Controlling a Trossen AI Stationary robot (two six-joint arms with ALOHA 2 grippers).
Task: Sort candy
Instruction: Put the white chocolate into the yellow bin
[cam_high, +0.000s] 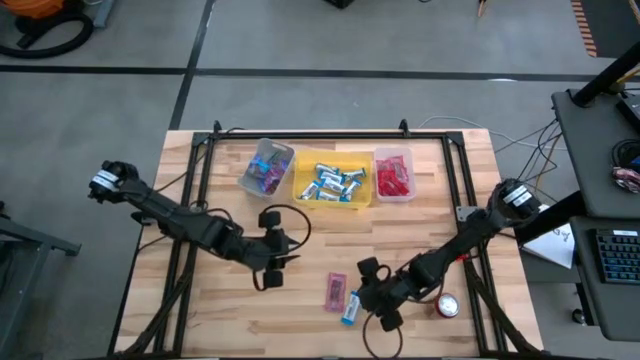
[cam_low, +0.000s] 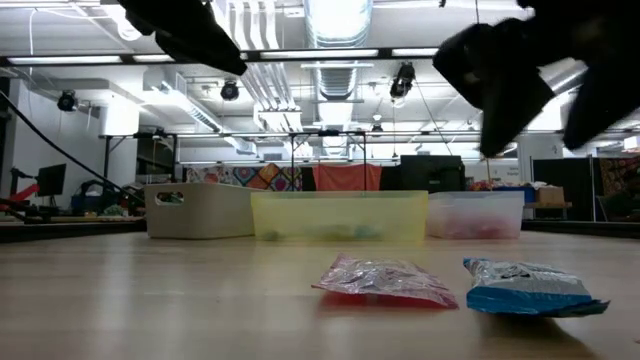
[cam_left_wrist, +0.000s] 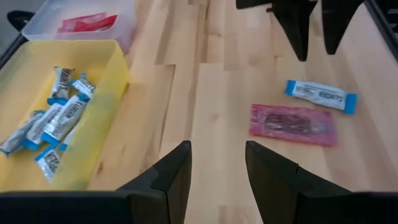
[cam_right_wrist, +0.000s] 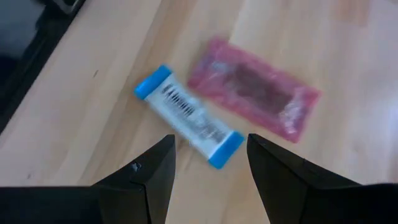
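Right wrist view: jaws spread, empty

Pink candy (cam_high: 335, 291); blue-white candy (cam_high: 350, 307); yellow bin (cam_high: 296, 185).

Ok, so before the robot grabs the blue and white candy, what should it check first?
1. Right gripper open: ok.
2. Right gripper lined up over the blue-and-white wrapped candy: ok, candy lies just ahead of its fingers.
3. Candy free of the flat pink wrapped candy beside it: ok, there is a small gap between them.
4. Yellow plastic bin holding matching candies has room: ok.
5. Left gripper out of the way: ok, open and off to the side.
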